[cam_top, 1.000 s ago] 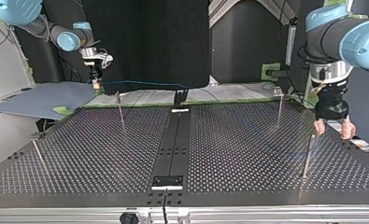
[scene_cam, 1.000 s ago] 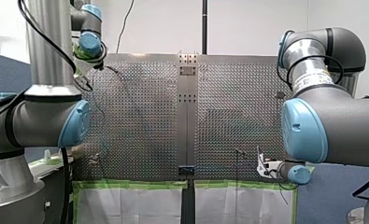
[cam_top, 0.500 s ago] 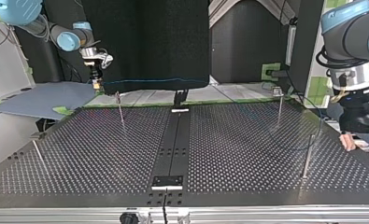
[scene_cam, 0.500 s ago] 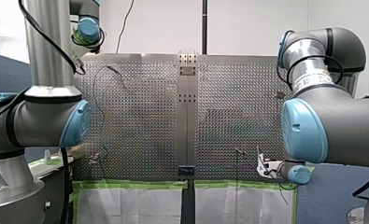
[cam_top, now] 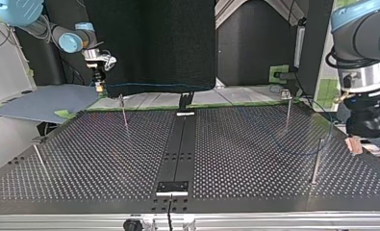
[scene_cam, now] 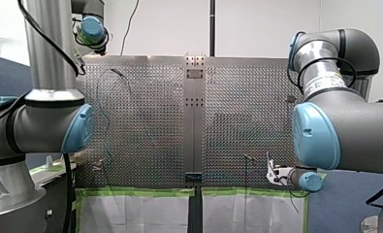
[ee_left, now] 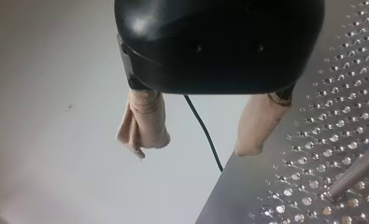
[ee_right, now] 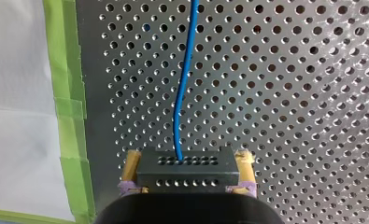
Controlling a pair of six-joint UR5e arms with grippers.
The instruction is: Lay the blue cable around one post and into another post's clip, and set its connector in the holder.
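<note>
My right pincer [ee_right: 188, 162] is clamped on the connector [ee_right: 188, 173], a yellow pad on each side of it. The blue cable [ee_right: 182, 93] runs straight ahead from it over the perforated table [ee_right: 289, 93].

In the top view that grip sits off the far end of the dark centre strip [cam_top: 178, 154]. The cable crosses level to that far end, then drops into a slack loop on the other side of the strip, by the two posts there. I cannot tell whether it is round either post or in a clip. My left pincer [cam_top: 370, 151] hangs further out from the strip than the loop, its beige pads spread apart and empty.

I judge the routing is the step in hand. I would keep the right grip firm with only light tension, so the loop neither sags nor drags a thin post over. The left pincer should take the cable close beside the post before pressing it into the clip.

I count:
- one cable
- one connector
- two pincers
- four posts [cam_top: 123, 113], two on each side of the strip
- two dark blocks [cam_top: 172, 186] on the strip, one at each end; which one is the holder I cannot tell
</note>
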